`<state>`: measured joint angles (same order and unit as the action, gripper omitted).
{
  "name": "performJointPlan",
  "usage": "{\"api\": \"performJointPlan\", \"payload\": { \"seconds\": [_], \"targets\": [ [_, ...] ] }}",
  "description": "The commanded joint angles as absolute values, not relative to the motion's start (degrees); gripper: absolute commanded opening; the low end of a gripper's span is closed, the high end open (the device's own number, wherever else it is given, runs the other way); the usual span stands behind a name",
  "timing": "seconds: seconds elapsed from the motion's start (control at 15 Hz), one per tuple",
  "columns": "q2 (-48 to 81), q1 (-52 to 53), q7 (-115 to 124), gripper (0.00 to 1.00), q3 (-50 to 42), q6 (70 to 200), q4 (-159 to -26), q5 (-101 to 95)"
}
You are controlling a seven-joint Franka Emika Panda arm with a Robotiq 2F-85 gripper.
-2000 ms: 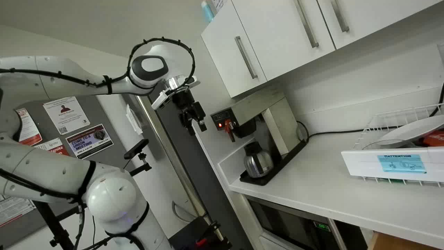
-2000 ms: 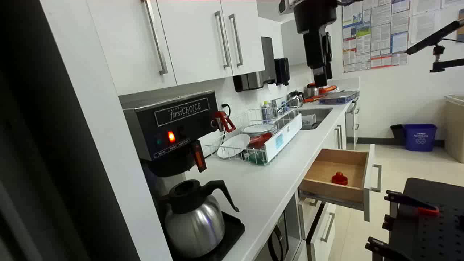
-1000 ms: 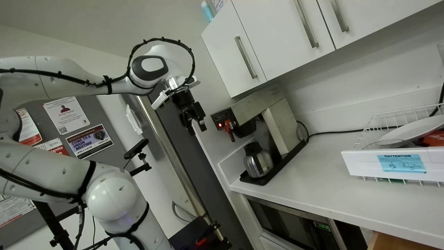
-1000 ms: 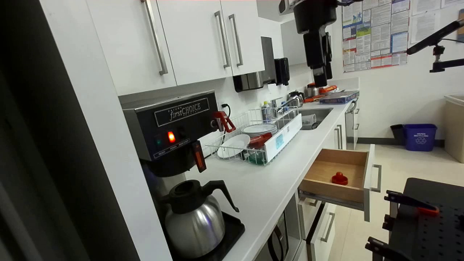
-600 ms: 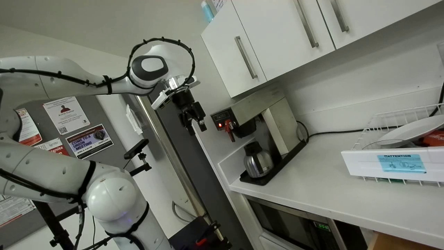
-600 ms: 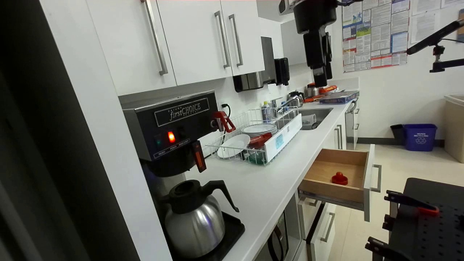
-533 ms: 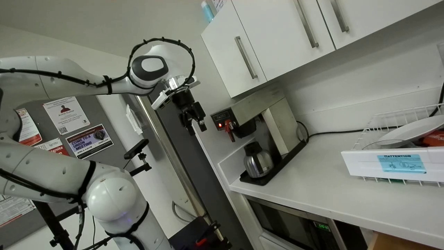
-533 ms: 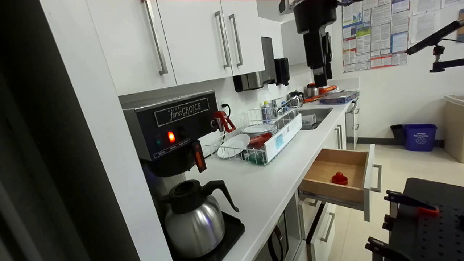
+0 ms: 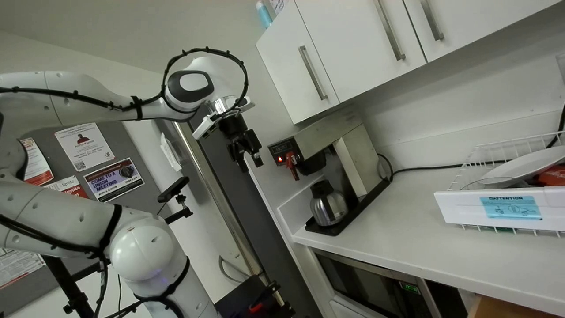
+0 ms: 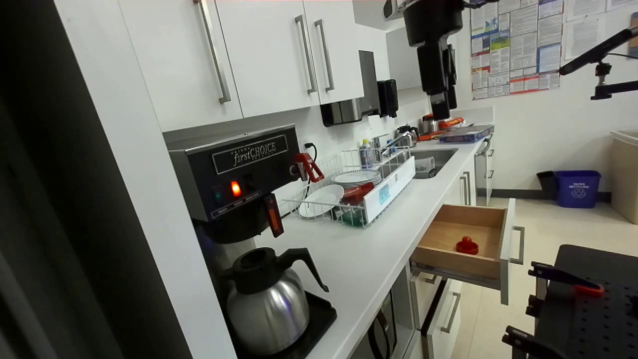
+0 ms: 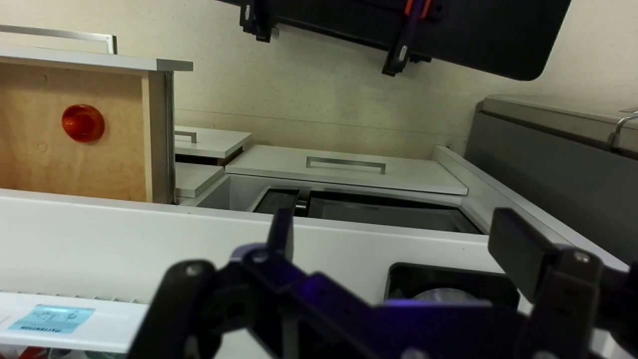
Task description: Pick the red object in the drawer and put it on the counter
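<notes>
- The red object (image 10: 467, 246) lies in the pulled-out drawer (image 10: 443, 233), down on its pale wooden floor.
- It is small and very bright against that wood: a low, round base, wider than tall, with a rounded knob standing up from it.
- Seen from above, in the wrist view, its outline is close to a circle; the rim looks a deep, glossy red, and the knob shows as a lighter, more orange patch toward one side.
- It sits apart from the drawer's side wall (image 11: 158, 139) and front panel (image 11: 79, 58). What it is made of, I can't tell.
- The gripper (image 11: 398, 240) hangs high, above the level of the counter (image 10: 344, 259) and well apart from the red object. It points downward, and its fingers (image 11: 521, 252) stand wide apart, the white worktop showing between them.
- On the counter stand a coffee maker (image 10: 249, 164), a steel carafe (image 10: 269, 311) on its black tray (image 10: 319, 311), and a dish rack (image 10: 394, 184) of plates (image 10: 356, 176).
</notes>
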<state>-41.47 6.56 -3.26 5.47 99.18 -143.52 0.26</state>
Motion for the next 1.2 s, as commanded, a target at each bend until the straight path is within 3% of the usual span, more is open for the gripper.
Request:
{"api": "performJointPlan", "payload": {
  "seconds": [0.0, 0.47, 0.8, 1.13],
  "targets": [
    [-41.2, 6.1, -3.3, 1.0, 5.3, 99.2, -143.4, -1.3],
    [-41.2, -4.0, -7.6, 1.0, -8.1, 104.6, -146.4, -13.7],
    [-33.4, -12.2, -14.0, 1.0, -19.6, 113.0, -145.6, -21.6],
    [-33.6, -13.0, -15.5, 1.0, -19.6, 111.7, -146.0, -19.4]
  ]
}}
